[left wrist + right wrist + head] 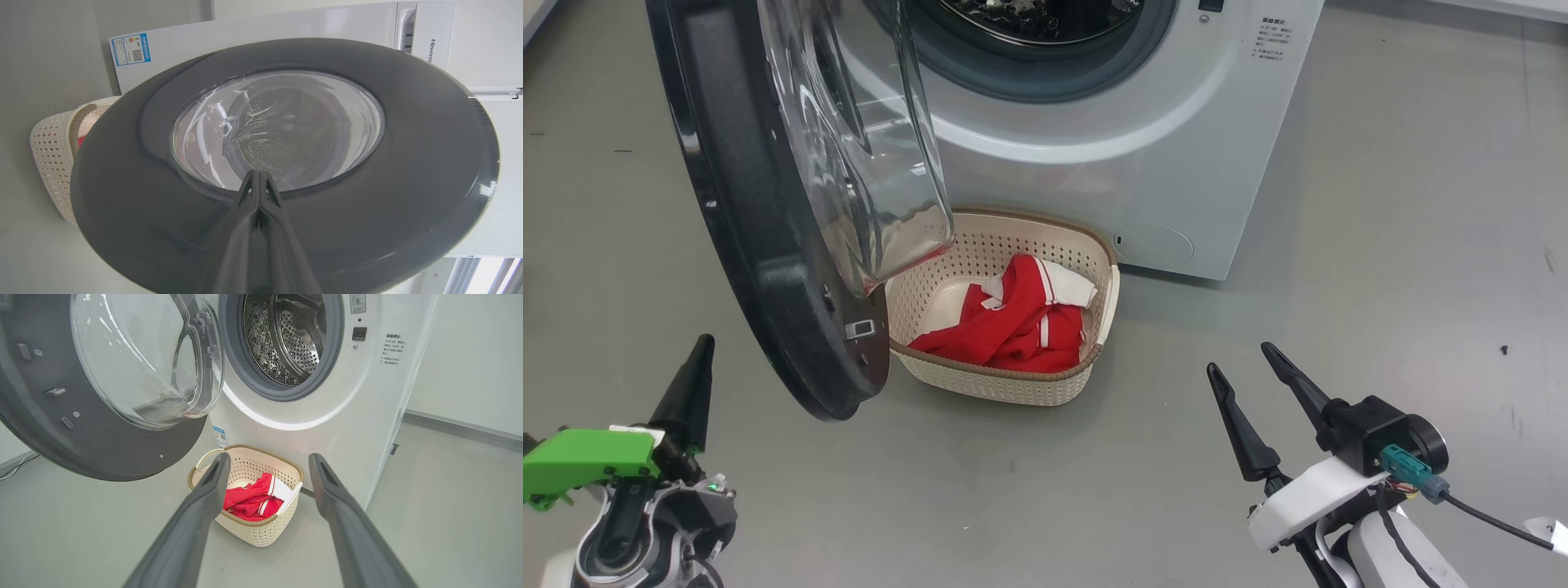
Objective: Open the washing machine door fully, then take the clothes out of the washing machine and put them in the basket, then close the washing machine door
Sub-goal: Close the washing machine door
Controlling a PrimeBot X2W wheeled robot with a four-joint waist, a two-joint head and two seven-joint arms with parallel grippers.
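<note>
The washing machine (1160, 147) stands ahead with its door (760, 245) swung wide open to the left, glass bowl facing the drum. Its steel drum (290, 339) looks bare inside. The red clothes (1013, 318) with white trim lie in the cream basket (1005, 384) on the floor below the opening. My left gripper (703, 343) is shut with nothing in it, at the lower left, its tips pointing at the door's outer black face (286, 143). At the lower right, short of the basket, my right gripper (1241, 359) stands open with nothing between its fingers.
Grey floor (1405, 245) spreads around the machine. The open door overhangs the basket's left end. A pale wall (474, 359) with a skirting board runs behind the machine's right side. A cable (1486, 514) trails from my right wrist.
</note>
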